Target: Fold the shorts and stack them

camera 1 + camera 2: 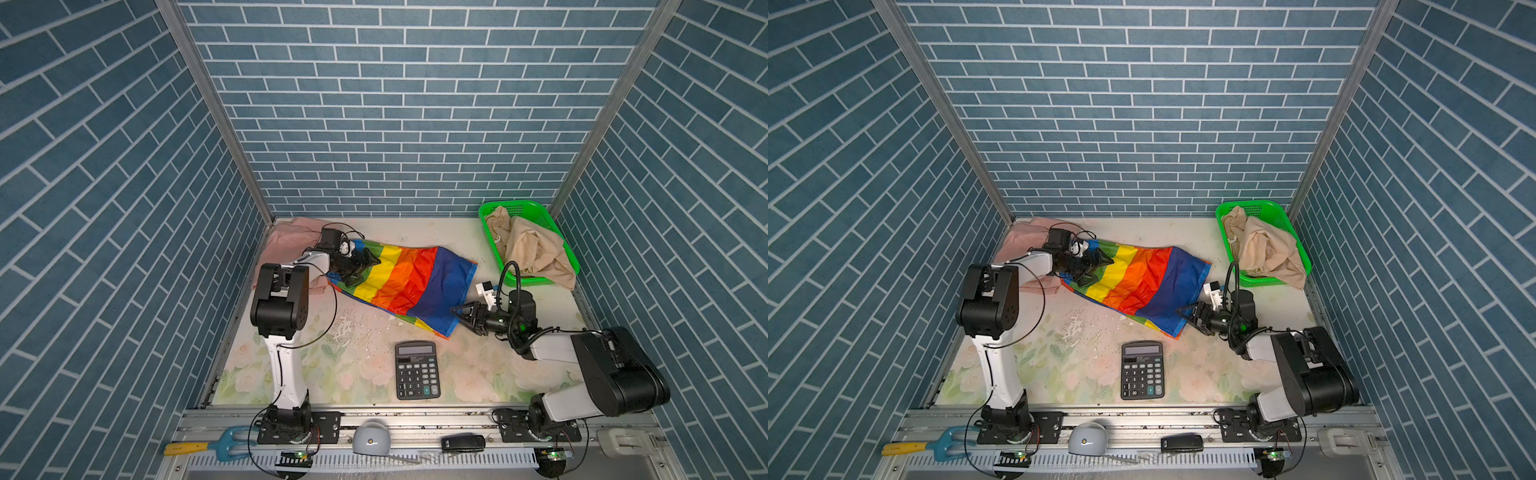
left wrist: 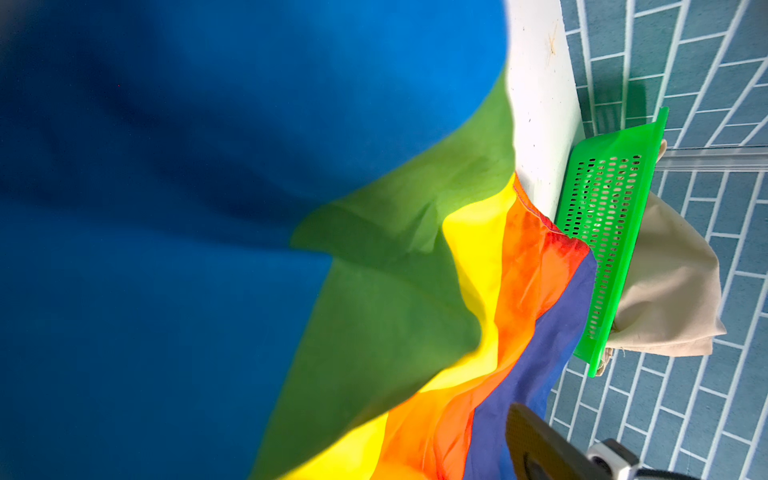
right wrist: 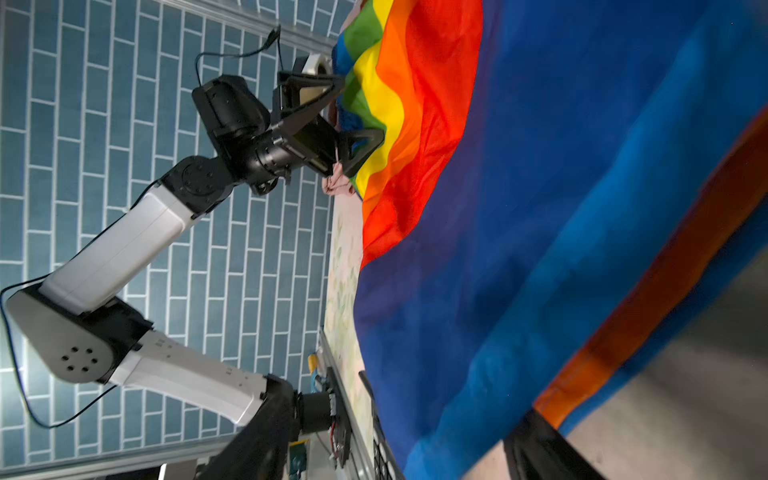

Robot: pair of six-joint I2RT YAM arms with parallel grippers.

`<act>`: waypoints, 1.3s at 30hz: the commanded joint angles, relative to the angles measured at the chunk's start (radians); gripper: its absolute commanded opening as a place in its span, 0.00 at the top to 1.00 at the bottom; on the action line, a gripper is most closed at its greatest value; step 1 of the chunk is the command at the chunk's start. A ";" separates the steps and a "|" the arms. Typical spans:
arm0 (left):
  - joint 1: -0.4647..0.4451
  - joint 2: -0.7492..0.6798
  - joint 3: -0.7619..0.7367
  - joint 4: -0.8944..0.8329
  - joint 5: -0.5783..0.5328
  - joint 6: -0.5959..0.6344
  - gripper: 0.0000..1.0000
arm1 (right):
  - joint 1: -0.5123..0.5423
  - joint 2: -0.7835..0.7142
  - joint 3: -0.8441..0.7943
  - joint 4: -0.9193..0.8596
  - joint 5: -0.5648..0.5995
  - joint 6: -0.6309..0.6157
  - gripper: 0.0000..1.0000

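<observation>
Rainbow-striped shorts (image 1: 411, 282) lay diagonal on the bench (image 1: 478, 374). Left end effector (image 1: 368, 272) was spread over their far-left end, right end effector (image 1: 460, 319) spread at the near-right hem, probably lining up opposite ends for a fold.

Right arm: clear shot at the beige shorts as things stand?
Probably yes: right gripper is open, beige shorts spill over the open-topped basket just beyond it, nothing between.

Both top views look down from high behind my bases over the whole table (image 1: 415, 235). My left wrist camera is very near the rainbow shorts (image 2: 395, 291) before my jaws, with the basket (image 2: 602, 232) beyond. My right wrist camera, also near, shares these shorts, and sees my left gripper (image 3: 361, 108) beyond.
</observation>
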 commanded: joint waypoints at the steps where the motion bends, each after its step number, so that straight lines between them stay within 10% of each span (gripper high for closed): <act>1: 0.027 0.066 -0.038 -0.105 -0.140 0.029 0.00 | -0.017 -0.027 0.120 -0.406 0.153 -0.212 0.19; 19: 0.032 0.050 -0.038 -0.136 -0.133 0.050 0.00 | -0.144 0.386 0.449 -0.354 0.198 -0.185 0.26; 33: 0.055 0.036 -0.055 -0.158 -0.122 0.065 0.01 | -0.114 0.541 0.742 -0.622 0.347 -0.286 0.98; 39: 0.058 0.029 -0.070 -0.159 -0.123 0.065 0.00 | -0.103 0.613 0.966 -0.860 0.476 -0.398 1.00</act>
